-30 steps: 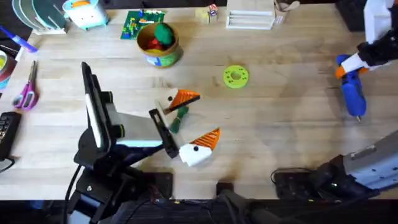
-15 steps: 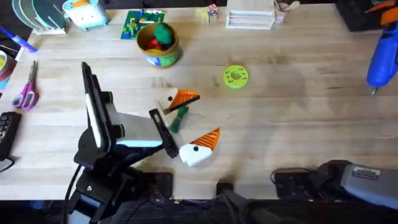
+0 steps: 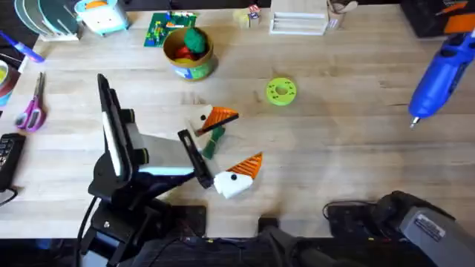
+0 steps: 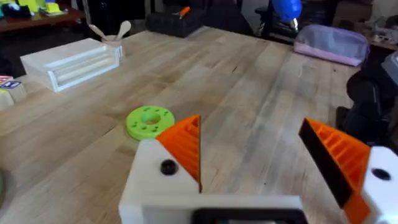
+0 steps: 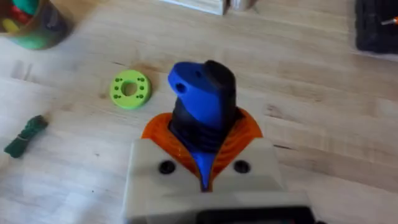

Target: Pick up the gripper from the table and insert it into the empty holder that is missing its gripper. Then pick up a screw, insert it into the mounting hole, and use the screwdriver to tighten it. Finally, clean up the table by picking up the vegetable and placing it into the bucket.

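Overhead, the right claw point(image 5: 204, 163) pinches the screwdriver point(image 3: 438, 70) by its thick blue handle, carrying it tilted above the far right of the surface point(image 3: 341, 148), tip angled down toward the middle. The handle looks rigid and smooth, so a firm squeeze around its barrel, as the right wrist view shows, should keep it from twisting. The left claw point(image 4: 264, 152) stands spread, orange pads apart. The vegetable point(image 3: 211, 143) lies between that claw's fingers; it looks soft and light, best nipped across its middle. The bucket point(image 3: 189, 53) sits well apart, farther back.
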Available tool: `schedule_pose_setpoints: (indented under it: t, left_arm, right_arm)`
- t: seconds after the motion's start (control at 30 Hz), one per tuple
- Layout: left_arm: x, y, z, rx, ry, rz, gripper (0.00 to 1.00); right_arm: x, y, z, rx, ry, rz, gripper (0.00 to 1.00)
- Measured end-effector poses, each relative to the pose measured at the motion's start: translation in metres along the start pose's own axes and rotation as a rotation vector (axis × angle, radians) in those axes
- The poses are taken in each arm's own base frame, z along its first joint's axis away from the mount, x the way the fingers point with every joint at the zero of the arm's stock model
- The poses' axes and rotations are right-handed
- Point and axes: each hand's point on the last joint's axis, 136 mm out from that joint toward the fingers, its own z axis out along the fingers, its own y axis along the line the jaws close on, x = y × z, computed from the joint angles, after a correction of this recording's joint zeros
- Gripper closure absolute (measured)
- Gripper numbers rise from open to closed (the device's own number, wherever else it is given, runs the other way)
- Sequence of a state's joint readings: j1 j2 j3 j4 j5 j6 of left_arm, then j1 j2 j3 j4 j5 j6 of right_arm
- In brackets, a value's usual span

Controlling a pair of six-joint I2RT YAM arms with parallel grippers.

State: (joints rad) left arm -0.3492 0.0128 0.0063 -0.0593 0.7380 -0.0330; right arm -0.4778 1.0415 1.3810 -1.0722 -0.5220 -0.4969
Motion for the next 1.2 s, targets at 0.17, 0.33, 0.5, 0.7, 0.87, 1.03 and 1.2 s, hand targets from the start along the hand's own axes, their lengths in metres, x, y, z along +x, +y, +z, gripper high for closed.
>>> schedule_pose_setpoints:
  t: [0.17, 0.33, 0.5, 0.7, 0.87, 1.03, 1.2]
  left_arm:
    - [0.000, 0.000, 0.000, 0.000, 0.000, 0.000, 0.008]
    - [0.000, 0.000, 0.000, 0.000, 0.000, 0.000, 0.009]
    - [0.000, 0.000, 0.000, 0.000, 0.000, 0.000, 0.007]
    - [0.000, 0.000, 0.000, 0.000, 0.000, 0.000, 0.009]
    - [0.000, 0.000, 0.000, 0.000, 0.000, 0.000, 0.008]
    - [0.000, 0.000, 0.000, 0.000, 0.000, 0.000, 0.008]
    - [0.000, 0.000, 0.000, 0.000, 0.000, 0.000, 0.008]
  right_arm:
    - [0.004, 0.020, 0.011, -0.062, -0.165, 0.017, 0.976]
    - [-0.008, 0.053, 0.017, -0.160, -0.369, -0.004, 0.976]
    - [-0.030, 0.100, 0.013, -0.319, -0.578, -0.071, 0.976]
    - [-0.050, 0.162, 0.000, -0.535, -0.709, -0.117, 0.976]
    - [-0.065, 0.220, -0.024, -0.736, -0.818, -0.200, 0.976]
    - [-0.070, 0.273, -0.042, -0.921, -0.903, -0.263, 0.976]
    - [-0.056, 0.318, -0.032, -1.059, -0.854, -0.289, 0.976]
